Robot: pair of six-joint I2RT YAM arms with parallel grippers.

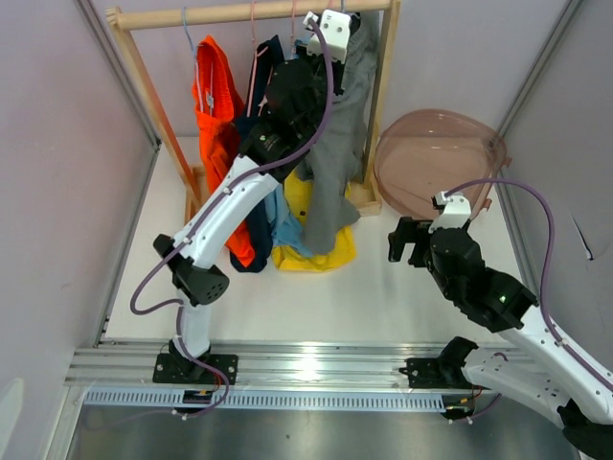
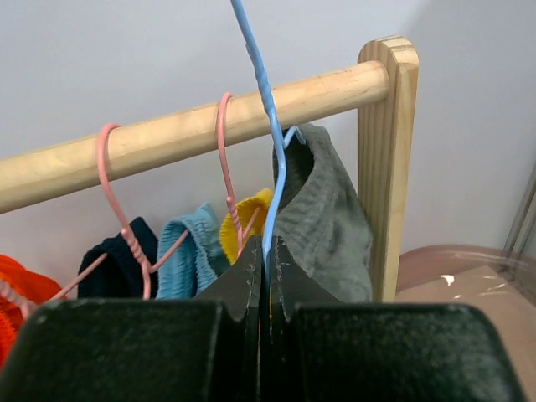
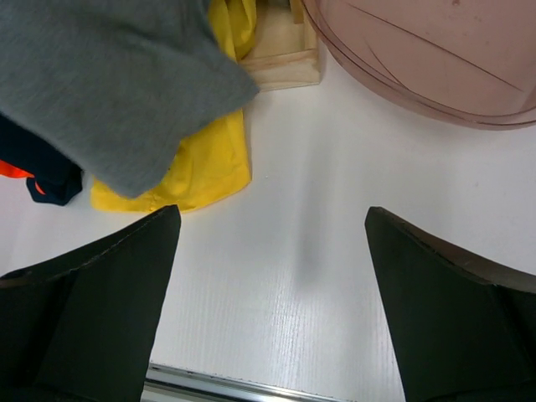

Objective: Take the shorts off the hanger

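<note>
Left wrist view: left gripper [image 2: 264, 280] jaws closed on wire of blue hanger [image 2: 270, 126], just below wooden rail [image 2: 167, 138]. Grey shorts [image 2: 328, 209] draped on that hanger, at 1 o'clock from fingertips, beside rack post [image 2: 387, 167]. Pink hangers [image 2: 224, 159] at 10 o'clock.
Top external view: shorts at 12 o'clock of table [image 1: 316, 297], lower end over yellow garment [image 1: 321, 257]. Right gripper [image 1: 407, 241] at 4 o'clock from shorts, jaws spread wide, holding nothing. Pink basin [image 1: 441, 163] at its 12 o'clock.
</note>
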